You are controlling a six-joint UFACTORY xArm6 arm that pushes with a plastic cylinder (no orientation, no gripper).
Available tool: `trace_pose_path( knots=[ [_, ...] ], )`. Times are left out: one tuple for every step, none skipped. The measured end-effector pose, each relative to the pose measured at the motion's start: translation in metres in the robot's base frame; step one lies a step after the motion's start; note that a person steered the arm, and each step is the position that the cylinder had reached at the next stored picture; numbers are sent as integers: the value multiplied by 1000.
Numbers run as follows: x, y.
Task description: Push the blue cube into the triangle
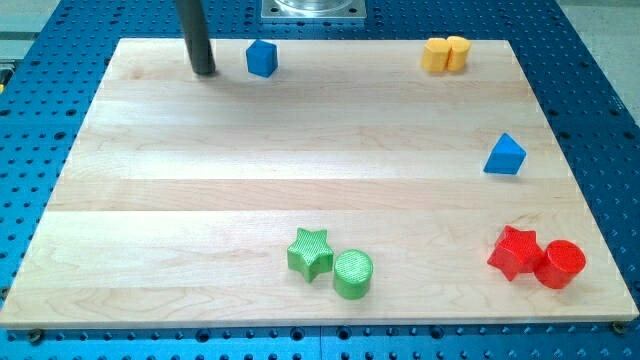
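Robot body visible: one straight rod, dark grey/near black, smooth, cylindrical, slight sheen w/ a lighter streak along its length. Enters at frame's upper left, cut off by top edge. My tip (203,72) is blunt, flat-ended, same dark colour. No cables, screws or markings visible.

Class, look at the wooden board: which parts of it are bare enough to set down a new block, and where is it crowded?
Bare: the broad middle, bordered by my tip and the blue cube above, the green star and green cylinder below, and the blue triangle at the view's right; also the view's whole left side. Crowded: the yellow pair and the red pair, touching.
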State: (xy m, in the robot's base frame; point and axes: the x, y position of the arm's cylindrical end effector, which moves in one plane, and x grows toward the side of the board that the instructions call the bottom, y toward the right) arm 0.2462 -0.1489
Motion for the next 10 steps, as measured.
trace_pose_path(
  knots=[
    [-9, 49],
    [10, 113],
    [17, 129],
    [12, 86],
    [2, 128],
    [2, 179],
    [-6, 204],
    [-11, 226],
    [42, 229],
    [83, 250]
  ],
)
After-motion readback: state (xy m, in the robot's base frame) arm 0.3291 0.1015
